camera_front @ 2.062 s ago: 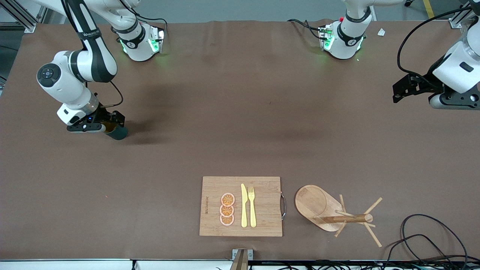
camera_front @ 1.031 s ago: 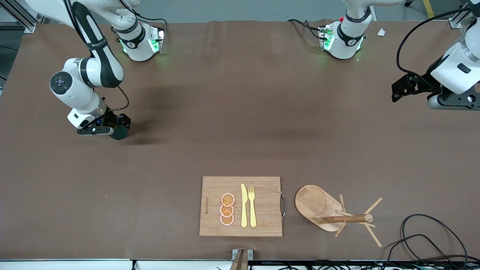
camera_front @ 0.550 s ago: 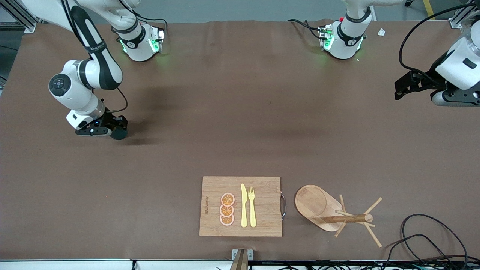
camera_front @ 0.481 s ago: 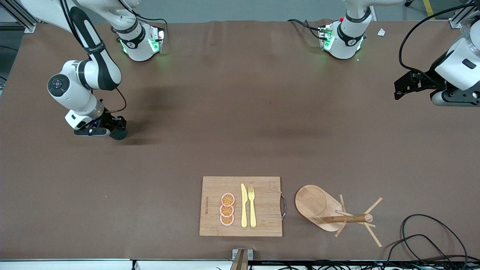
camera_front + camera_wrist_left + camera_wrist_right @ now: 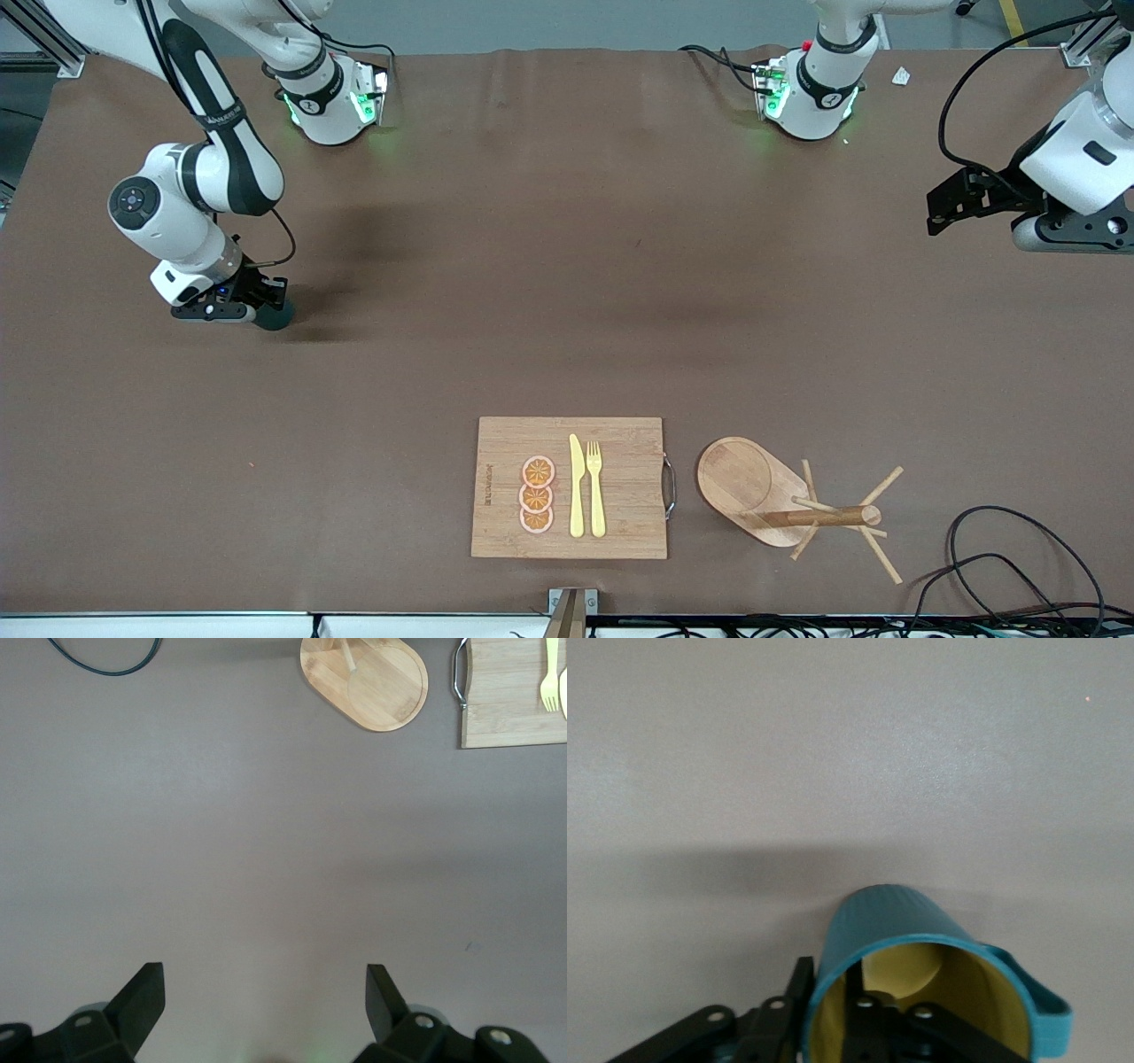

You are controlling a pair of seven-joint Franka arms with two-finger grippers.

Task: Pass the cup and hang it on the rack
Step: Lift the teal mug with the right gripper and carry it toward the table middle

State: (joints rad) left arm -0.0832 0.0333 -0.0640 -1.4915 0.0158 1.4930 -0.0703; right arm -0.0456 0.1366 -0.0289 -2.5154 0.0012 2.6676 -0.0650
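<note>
Front view: my right gripper (image 5: pixel 257 307) has shifted slightly toward its table end, now pinching the cup (image 5: pixel 273 315) wall on the brown table (image 5: pixel 567 292). My left gripper (image 5: pixel 264 992) waits spread; rack (image 5: pixel 780 496) well apart.

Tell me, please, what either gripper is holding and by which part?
The right gripper pinches the cup by its rim wall, one finger inside. The left gripper is open, holding nothing.

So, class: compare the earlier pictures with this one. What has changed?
The right gripper has shifted slightly toward the right arm's end of the table and closed its fingers on the cup's wall. The left gripper waits open, as before. The rack is unmoved.
</note>
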